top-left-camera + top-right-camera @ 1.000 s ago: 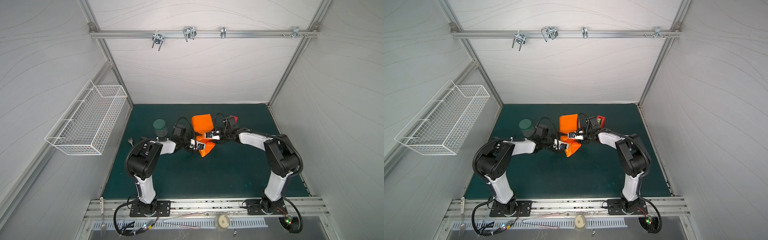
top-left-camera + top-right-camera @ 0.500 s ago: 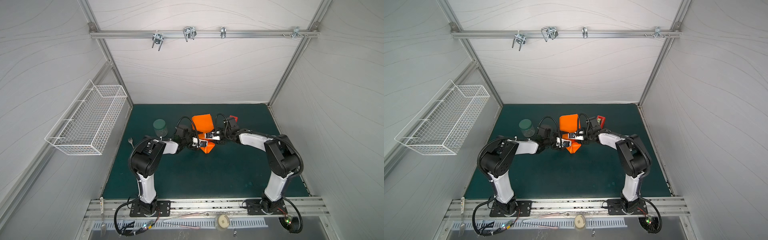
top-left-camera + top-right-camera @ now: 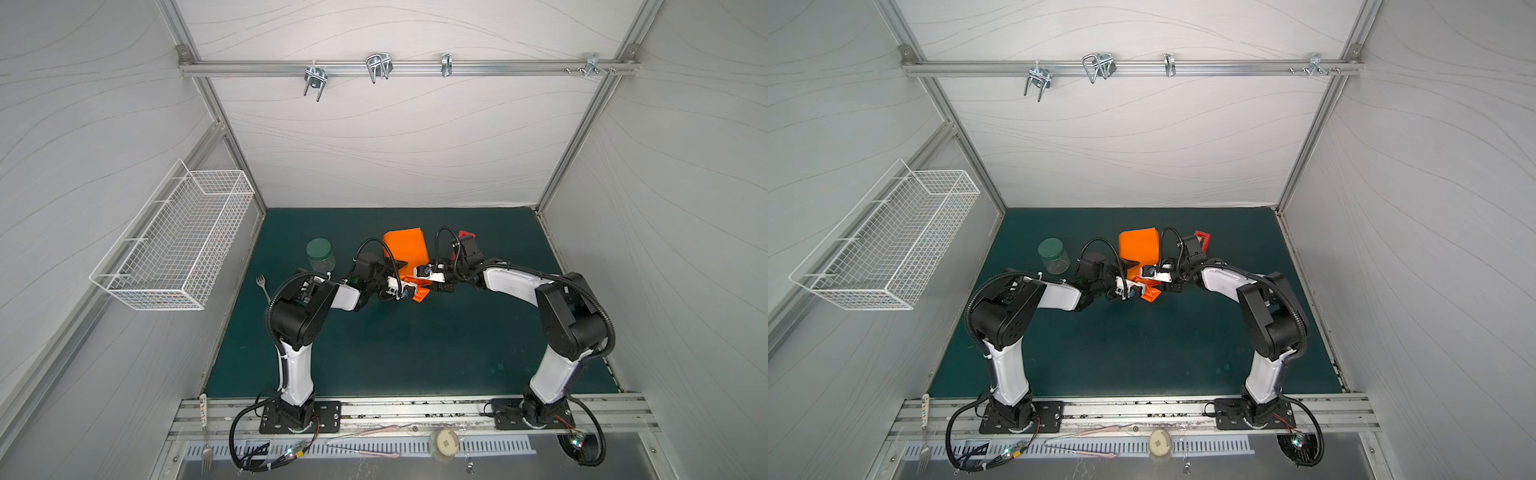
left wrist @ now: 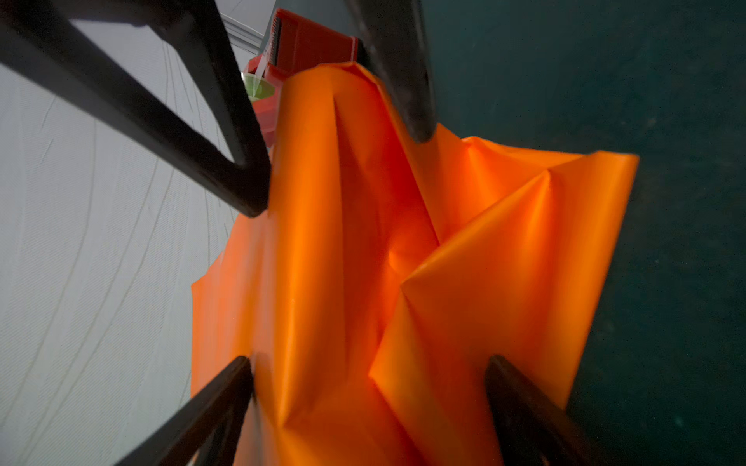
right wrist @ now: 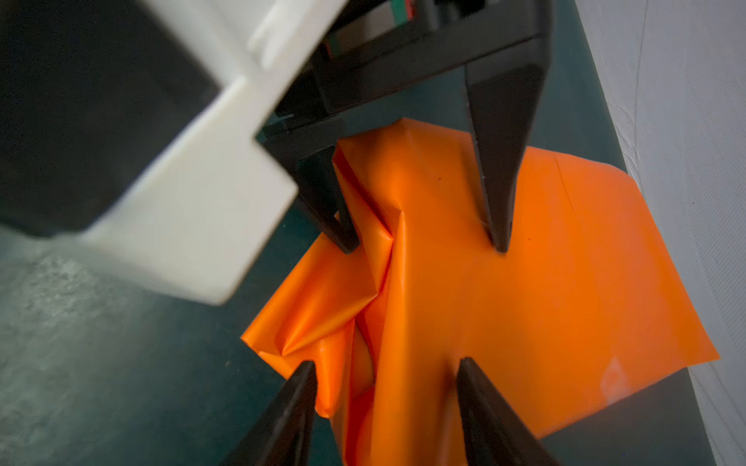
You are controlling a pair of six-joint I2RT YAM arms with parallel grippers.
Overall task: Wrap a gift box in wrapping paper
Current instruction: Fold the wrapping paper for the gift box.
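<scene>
The orange wrapping paper (image 3: 405, 249) (image 3: 1140, 249) lies creased and folded into a bundle at the back middle of the green mat. The gift box is hidden under it. My left gripper (image 3: 409, 291) (image 4: 369, 363) comes in from the left at the bundle's near end. It is open wide, with crumpled paper folds (image 4: 484, 262) between its fingers. My right gripper (image 3: 417, 276) (image 5: 385, 363) faces it from the right, open, its fingers astride the folded paper (image 5: 545, 282). The two sets of fingertips stand close together over the same end of the bundle.
A red tape dispenser (image 3: 464, 233) (image 4: 311, 44) stands just behind the right wrist. A clear jar with a green lid (image 3: 320, 253) is left of the paper, with a fork (image 3: 262, 284) near the mat's left edge. A wire basket (image 3: 174, 237) hangs on the left wall.
The left gripper has pushed in toward the paper's near end, and the loose near flap now lies shorter and more tucked in. The right jaws have widened a little.
</scene>
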